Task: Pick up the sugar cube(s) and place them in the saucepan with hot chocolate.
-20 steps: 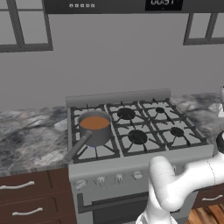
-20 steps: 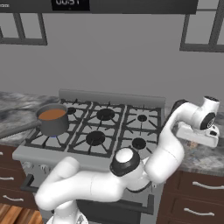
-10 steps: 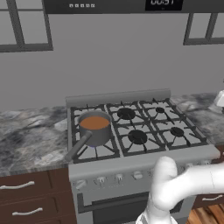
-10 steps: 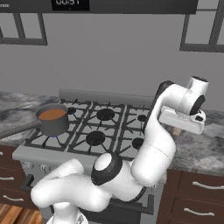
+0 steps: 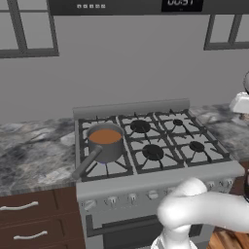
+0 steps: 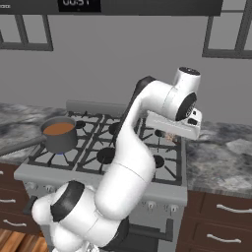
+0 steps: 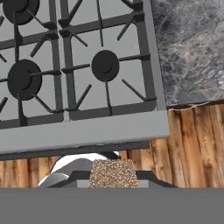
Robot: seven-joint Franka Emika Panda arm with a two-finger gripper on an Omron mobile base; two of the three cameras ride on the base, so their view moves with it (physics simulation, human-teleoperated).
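One sugar cube (image 7: 113, 173), brown-speckled, sits clamped in my gripper (image 7: 113, 177), high above the right front burner (image 7: 105, 65) of the stove (image 6: 147, 184). My hand hangs over the stove's right side. Well apart, on the front left burner, stands the saucepan with hot chocolate (image 5: 104, 142), its handle (image 5: 86, 164) pointing toward the left worktop (image 5: 34, 155).

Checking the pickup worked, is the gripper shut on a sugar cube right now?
Yes, shut on it: in the hand view a speckled brown sugar cube sits clamped in the gripper, above the stove's front right burner.
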